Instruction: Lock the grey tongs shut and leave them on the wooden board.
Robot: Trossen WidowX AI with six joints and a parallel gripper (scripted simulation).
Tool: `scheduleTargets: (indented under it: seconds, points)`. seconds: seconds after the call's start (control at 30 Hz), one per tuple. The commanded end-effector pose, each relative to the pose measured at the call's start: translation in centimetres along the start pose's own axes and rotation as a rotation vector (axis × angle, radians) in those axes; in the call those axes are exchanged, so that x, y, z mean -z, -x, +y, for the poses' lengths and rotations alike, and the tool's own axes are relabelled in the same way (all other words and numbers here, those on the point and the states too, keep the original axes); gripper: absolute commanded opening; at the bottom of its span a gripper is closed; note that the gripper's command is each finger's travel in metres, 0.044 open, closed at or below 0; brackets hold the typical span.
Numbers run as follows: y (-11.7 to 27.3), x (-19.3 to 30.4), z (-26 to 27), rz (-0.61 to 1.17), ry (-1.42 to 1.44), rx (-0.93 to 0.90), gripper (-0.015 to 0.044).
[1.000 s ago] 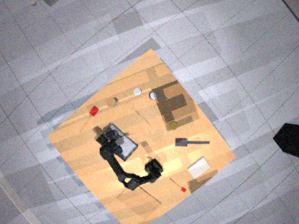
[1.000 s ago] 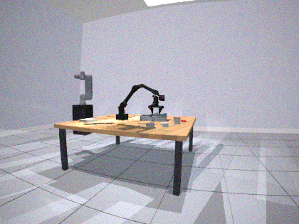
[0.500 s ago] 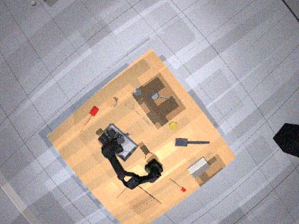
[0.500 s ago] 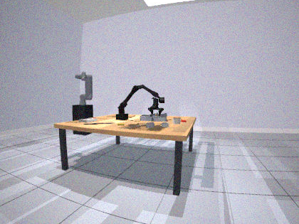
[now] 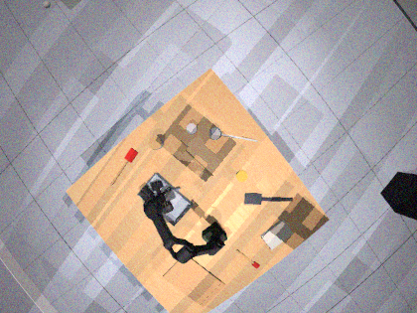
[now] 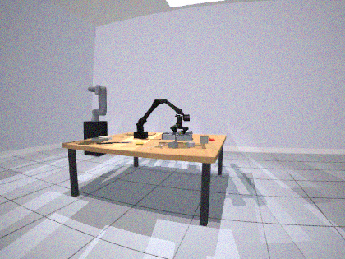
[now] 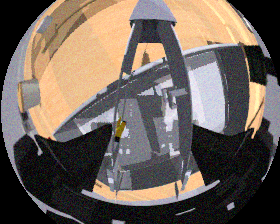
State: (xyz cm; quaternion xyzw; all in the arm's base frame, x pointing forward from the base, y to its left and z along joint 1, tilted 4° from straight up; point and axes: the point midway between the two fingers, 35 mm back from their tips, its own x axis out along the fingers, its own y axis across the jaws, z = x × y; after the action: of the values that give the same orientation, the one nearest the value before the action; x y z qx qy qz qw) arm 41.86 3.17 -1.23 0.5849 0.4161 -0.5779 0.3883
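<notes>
The grey tongs (image 7: 182, 85) lie open across the roasting tin (image 5: 178, 209) (image 6: 186, 137) (image 7: 232, 85). In the wrist view their hinge end is at the top, beyond the tin's rim, and their two arms spread downward. My gripper (image 5: 164, 195) (image 6: 179, 131) (image 7: 147, 126) is low over the tin and open, with one black finger outside each arm of the tongs. No clear contact shows between fingers and arms. A small yellow piece (image 7: 120, 128) shows by the left arm. The arm hides much of the tongs in the top and exterior views. I cannot tell the wooden board apart from the tabletop.
A grey cup (image 6: 204, 139) (image 7: 31, 94) stands beyond the tin. A red block (image 5: 131, 154), a yellow disc (image 5: 241, 176), a dark spatula (image 5: 253, 199), a white block (image 5: 273, 239), a white round cup (image 5: 192, 128) and a long-handled round tool (image 5: 214, 133) are on the table.
</notes>
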Motion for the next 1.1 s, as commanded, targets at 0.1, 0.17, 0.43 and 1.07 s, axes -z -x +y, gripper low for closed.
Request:
scheduleTargets:
  seconds: [0.1, 0.17, 0.43, 1.07]
  points:
    - [0.06, 0.02, 0.04, 0.0, 0.0, -0.001, 0.0341]
    - [0.06, 0.02, 0.04, 0.0, 0.0, -0.001, 0.0328]
    - [0.06, 0.02, 0.04, 0.0, 0.0, -0.001, 0.0275]
    - [0.06, 0.02, 0.04, 0.0, 0.0, -0.001, 0.0128]
